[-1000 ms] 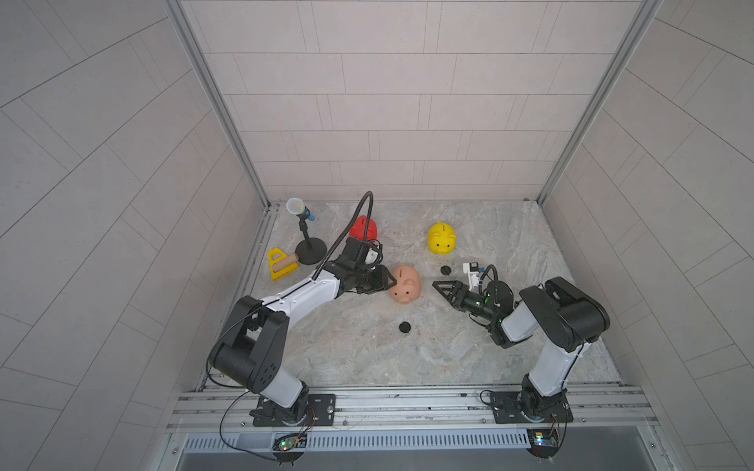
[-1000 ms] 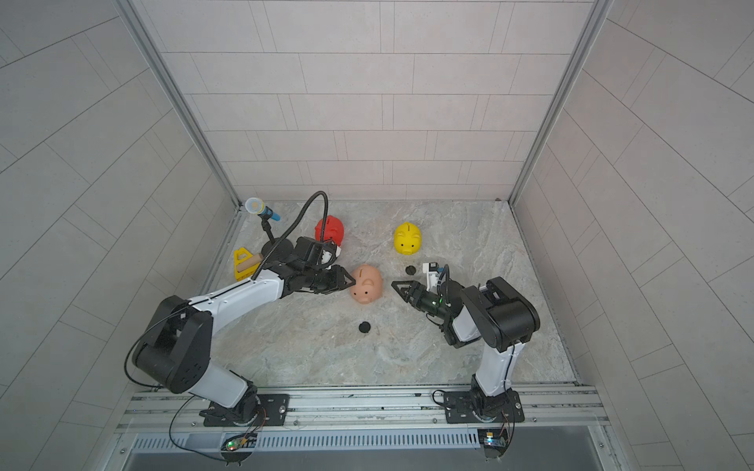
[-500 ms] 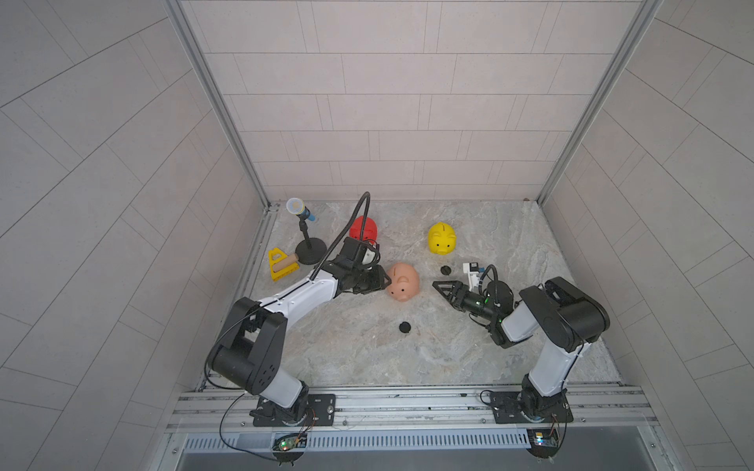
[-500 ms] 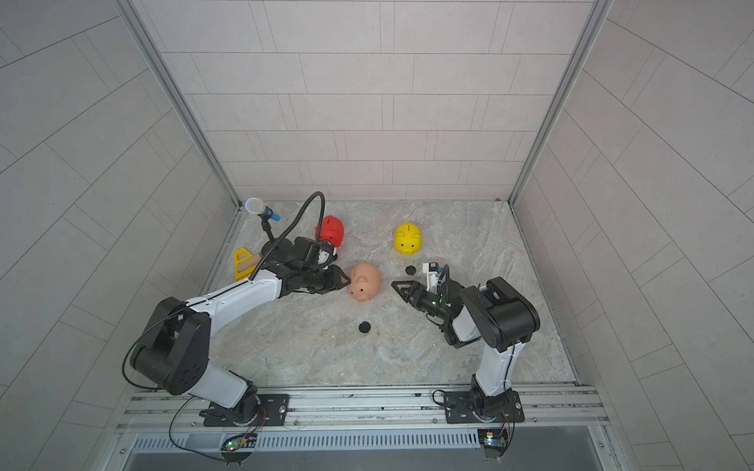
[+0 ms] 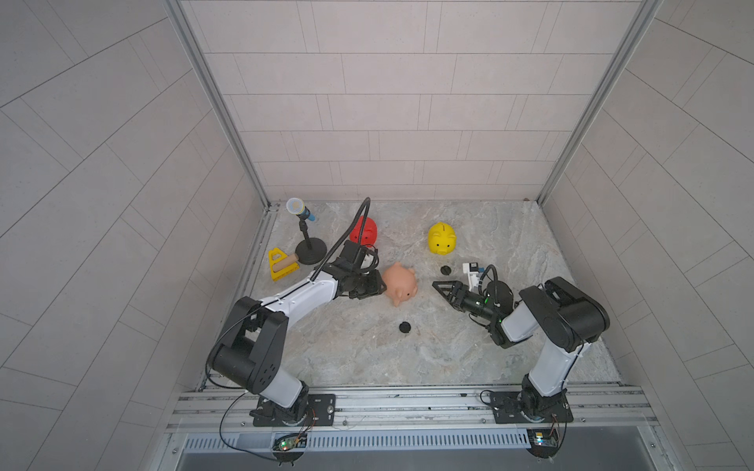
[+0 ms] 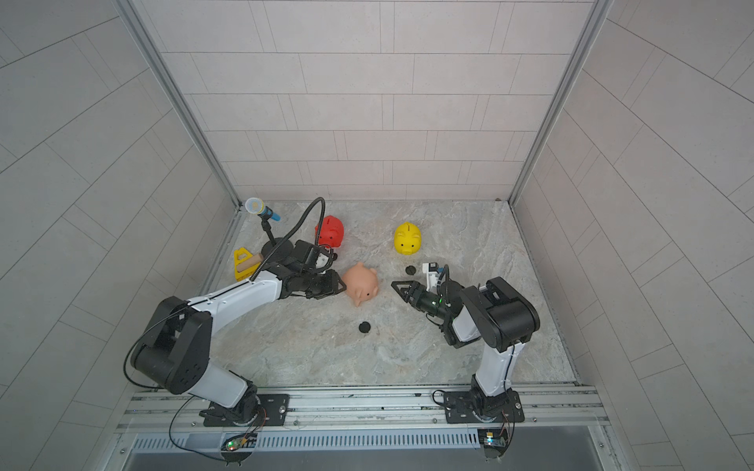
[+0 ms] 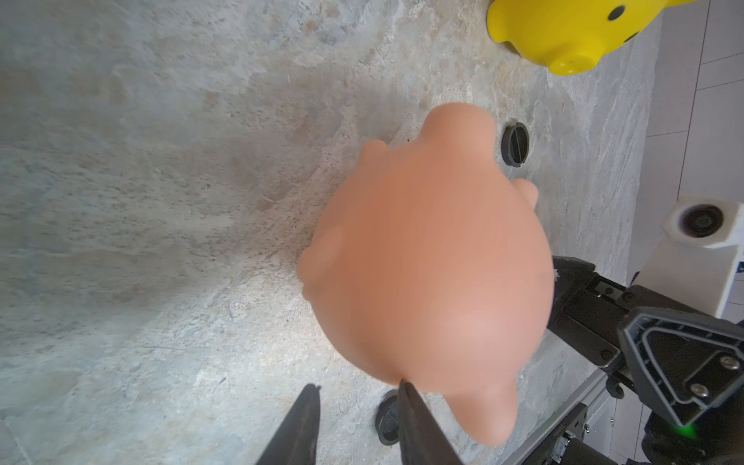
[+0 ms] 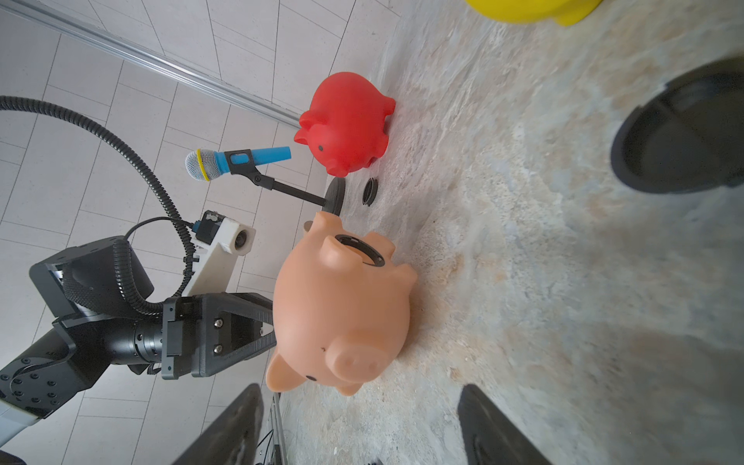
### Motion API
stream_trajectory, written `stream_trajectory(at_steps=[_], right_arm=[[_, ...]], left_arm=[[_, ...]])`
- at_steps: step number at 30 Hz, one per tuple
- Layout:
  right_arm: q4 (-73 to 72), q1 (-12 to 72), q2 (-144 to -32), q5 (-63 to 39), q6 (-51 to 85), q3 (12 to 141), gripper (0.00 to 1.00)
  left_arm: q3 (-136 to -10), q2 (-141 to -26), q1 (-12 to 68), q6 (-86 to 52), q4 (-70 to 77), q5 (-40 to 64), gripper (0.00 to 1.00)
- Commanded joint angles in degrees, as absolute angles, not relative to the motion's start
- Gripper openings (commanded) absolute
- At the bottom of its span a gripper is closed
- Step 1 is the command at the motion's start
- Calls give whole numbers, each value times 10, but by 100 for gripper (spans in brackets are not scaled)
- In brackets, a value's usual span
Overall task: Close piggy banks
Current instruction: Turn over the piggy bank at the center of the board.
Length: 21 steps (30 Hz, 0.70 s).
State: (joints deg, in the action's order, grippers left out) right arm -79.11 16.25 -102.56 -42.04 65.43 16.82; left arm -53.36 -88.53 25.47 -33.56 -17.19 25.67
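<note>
Top views, three piggy banks (image 5: pixel 402 281), two black plugs (image 5: pixel 404 327)

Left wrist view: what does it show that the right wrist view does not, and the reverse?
Left wrist only: the right arm's white camera housing. Right wrist only: the red piggy bank, the microphone, the open belly hole of the pink piggy bank. Both: the pink piggy bank, the yellow piggy bank, a black cap.
</note>
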Motion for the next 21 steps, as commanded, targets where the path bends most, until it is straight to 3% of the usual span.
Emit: stream_trajectory(at_steps=[1, 21], right_arm=[[-816, 167, -1028, -424, 662, 171, 77], [-816, 167, -1032, -426, 662, 171, 77]], left_arm=[[-528, -872, 252, -326, -181, 248, 38], [-526, -838, 252, -336, -185, 257, 39]])
